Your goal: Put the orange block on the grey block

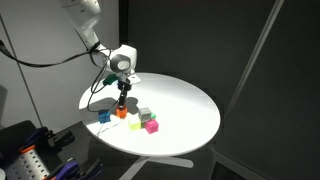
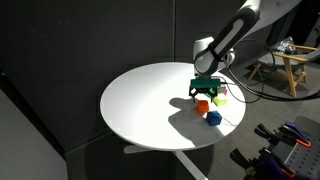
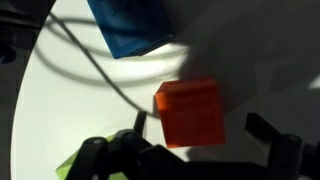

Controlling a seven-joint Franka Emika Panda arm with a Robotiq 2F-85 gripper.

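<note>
Orange block [image 3: 190,110] near bench [image 1: 190,100] rim — blue block [image 3: 130,25] at 11 o'clock, cut off; end effector [image 1: 122,98] above, wide open, empty. Grey block [image 1: 145,114] top clear.

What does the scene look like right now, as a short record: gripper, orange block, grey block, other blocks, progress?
gripper: gripper open, hanging just above the orange block, a finger on each side in the wrist view
orange block: orange block on the table, not gripped
grey block: grey block on the table, apart from the orange one, nothing on top
other blocks: blue block beside the orange one; pink block and yellow-green block near the grey one
progress: orange not yet picked up
</note>
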